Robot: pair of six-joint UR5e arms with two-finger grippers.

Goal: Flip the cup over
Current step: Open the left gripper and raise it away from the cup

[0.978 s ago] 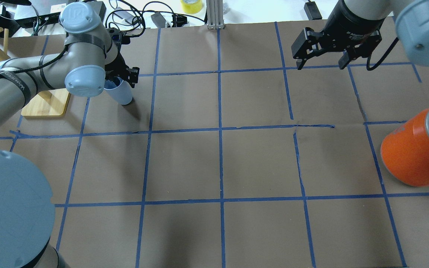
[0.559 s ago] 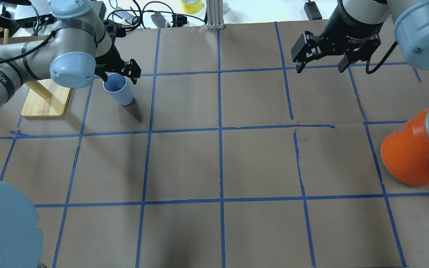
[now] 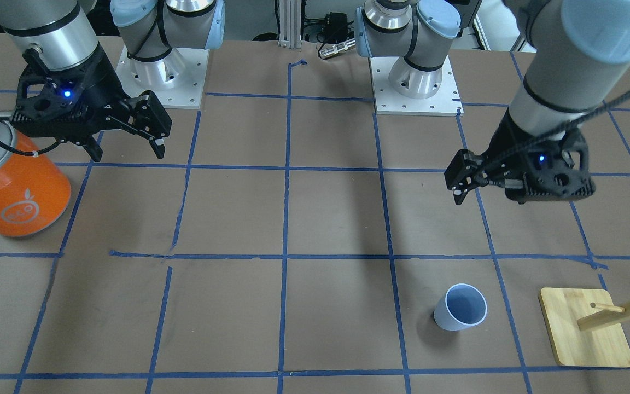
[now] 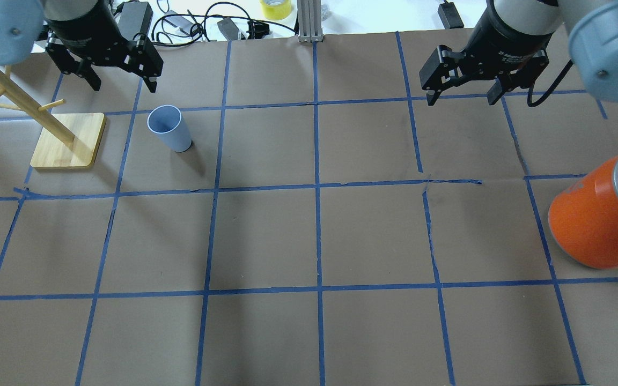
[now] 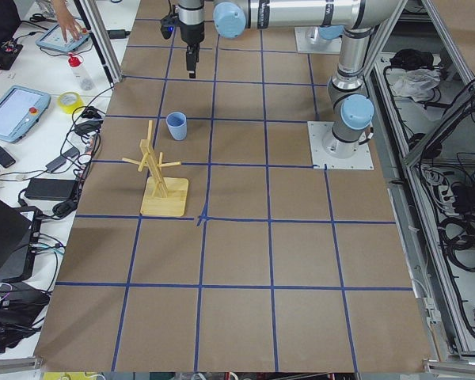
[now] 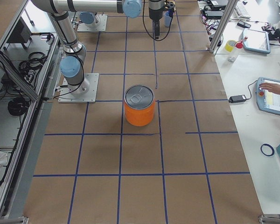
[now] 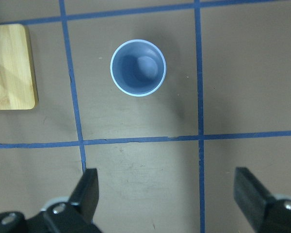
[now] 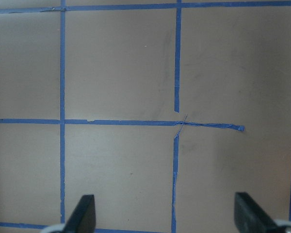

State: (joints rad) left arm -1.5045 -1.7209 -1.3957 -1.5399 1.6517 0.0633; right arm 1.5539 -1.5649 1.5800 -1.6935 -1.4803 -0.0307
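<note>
In the overhead view you'll find the wooden peg stand point(image 4: 67, 142) at the desk's point(image 4: 314, 241) left edge. Your left hand point(image 4: 124, 83) hovers upper left, jaws spread wide, holding nothing. Just below it in the frame, the pale blue cup point(image 4: 169, 128) stands mouth up (the wrist view looks straight into it). Upper right, the right hand point(image 4: 462, 99) hangs wide open and empty. The orange can point(image 4: 588, 225) sits at the right edge.

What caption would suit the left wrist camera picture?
Open left gripper hovers above the upright lavender-blue cup, mouth up, near a wooden base.
</note>
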